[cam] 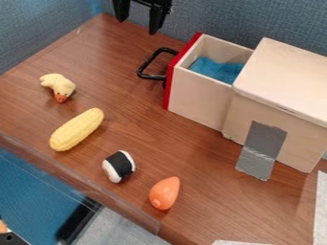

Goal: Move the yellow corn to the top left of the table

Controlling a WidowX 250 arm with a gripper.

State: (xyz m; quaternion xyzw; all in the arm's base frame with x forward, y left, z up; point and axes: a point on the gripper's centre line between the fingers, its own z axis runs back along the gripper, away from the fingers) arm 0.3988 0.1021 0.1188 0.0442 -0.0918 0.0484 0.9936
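- gripper [138, 26]: 12 o'clock in view, fingers apart
- yellow corn [76, 129]: 9 o'clock, on table [191, 148]
- duck toy [59, 87]: 10 o'clock
- black-white toy [119, 166]: 7 o'clock

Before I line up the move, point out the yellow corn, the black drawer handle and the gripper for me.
Yellow corn [76, 129]: camera view, middle of the cob.
Black drawer handle [146, 65]: camera view, on its outer bar.
Gripper [138, 21]: camera view, midway between its fingertips.
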